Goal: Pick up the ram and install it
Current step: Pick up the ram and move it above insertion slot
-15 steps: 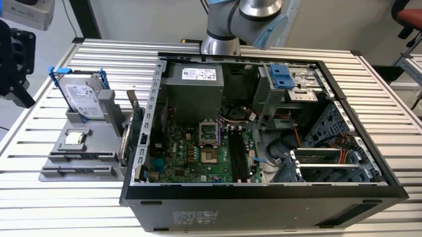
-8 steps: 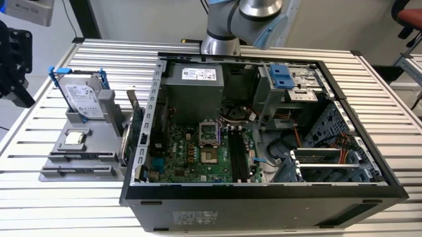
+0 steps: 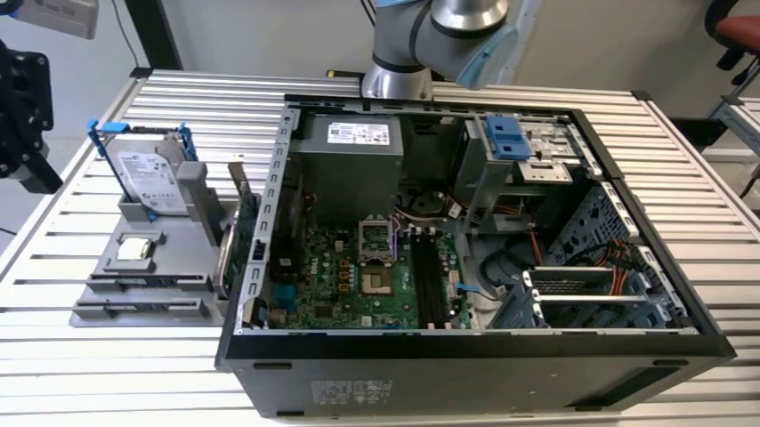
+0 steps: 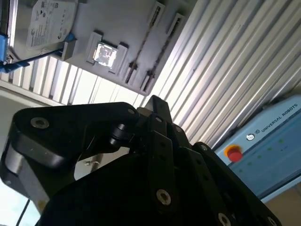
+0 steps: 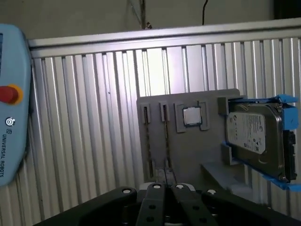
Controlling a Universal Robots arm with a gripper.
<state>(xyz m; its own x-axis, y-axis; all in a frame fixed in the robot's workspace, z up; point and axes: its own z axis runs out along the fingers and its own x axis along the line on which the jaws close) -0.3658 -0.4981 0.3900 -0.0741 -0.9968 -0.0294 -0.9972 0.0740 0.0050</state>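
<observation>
approach stage: gripper (image 5: 165,182), pressed together and empty, hovers apart from the ram (image 5: 165,136) in the grey holder (image 5: 188,150); grasping likely needs it spread, squared to its edge.

1. A table (image 3: 131,365) of ribbed, silver metal slats is seen across the exterior view.
2. A plain pale wall (image 3: 262,36) is seen behind it.
3. A red chair seat (image 3: 739,25) is seen at the exterior view's right.
4. Bright light is reflected off the slats in both wrist views.

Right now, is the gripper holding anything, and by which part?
No, nothing. The gripper is near the gray holder, and its closed fingers have nothing between them.
</observation>
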